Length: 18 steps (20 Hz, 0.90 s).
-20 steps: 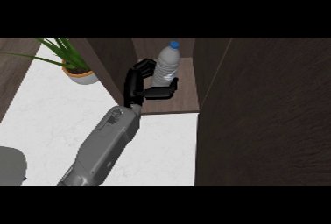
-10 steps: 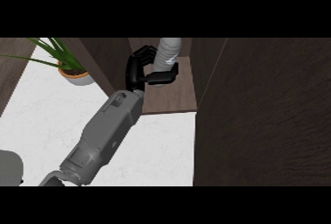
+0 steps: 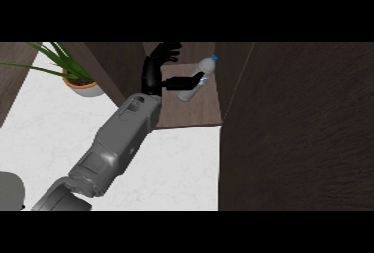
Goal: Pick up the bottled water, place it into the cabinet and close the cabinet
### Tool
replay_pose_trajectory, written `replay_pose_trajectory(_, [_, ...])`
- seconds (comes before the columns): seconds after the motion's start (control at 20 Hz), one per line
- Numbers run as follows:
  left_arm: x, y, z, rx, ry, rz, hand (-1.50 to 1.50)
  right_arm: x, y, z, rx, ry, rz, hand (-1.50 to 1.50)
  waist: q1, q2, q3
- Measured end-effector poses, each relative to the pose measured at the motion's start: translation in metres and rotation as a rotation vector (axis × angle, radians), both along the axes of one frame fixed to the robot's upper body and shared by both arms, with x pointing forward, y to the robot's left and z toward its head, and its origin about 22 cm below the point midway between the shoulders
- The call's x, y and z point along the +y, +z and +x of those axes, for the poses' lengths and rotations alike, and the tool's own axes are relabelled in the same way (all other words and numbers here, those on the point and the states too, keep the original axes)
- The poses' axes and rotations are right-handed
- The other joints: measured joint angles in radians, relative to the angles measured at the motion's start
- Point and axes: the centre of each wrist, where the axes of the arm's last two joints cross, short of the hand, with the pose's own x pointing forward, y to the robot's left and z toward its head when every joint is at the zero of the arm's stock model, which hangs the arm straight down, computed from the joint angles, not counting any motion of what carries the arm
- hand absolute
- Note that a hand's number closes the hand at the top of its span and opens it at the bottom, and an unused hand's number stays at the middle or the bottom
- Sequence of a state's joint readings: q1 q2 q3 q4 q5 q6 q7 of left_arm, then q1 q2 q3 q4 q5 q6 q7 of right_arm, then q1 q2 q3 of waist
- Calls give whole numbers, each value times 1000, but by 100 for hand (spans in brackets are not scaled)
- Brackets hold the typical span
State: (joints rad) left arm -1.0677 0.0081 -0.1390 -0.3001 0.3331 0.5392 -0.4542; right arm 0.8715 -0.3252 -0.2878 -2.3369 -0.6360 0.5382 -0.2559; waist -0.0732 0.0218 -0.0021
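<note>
The bottled water [image 3: 196, 81] is clear with a blue cap and stands tilted on the dark wooden cabinet shelf [image 3: 191, 112], its cap leaning to the upper right. My left hand [image 3: 155, 73] is just left of it, inside the cabinet. Its fingers [image 3: 165, 52] point straight up and apart, away from the bottle, while the thumb reaches right and touches the bottle's side. The hand is open. My right arm is out of sight.
The cabinet's dark door [image 3: 306, 128] stands open and fills the right side. A green plant in a white pot with an orange rim [image 3: 82, 85] sits at the back left on the white marble counter [image 3: 66, 128].
The fingers that were curled round the bottle have straightened and lifted off it. The bottle has sunk onto the shelf and now leans to the right.
</note>
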Motion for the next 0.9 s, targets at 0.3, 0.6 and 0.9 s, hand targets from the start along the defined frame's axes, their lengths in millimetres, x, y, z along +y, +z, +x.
replay_pose_trajectory(0.3, [-4,9,7,15,17,36,-150,-1,1,3,-5,8,4,-150,-6,3,0])
replay_pose_trajectory(0.6, [-5,13,9,-22,-15,34,-150,-2,1,4,-11,25,6,-150,-6,4,0])
replay_pose_trajectory(0.9, [-11,25,12,-122,-87,-49,-150,-1,1,8,-21,16,11,-150,-1,1,0])
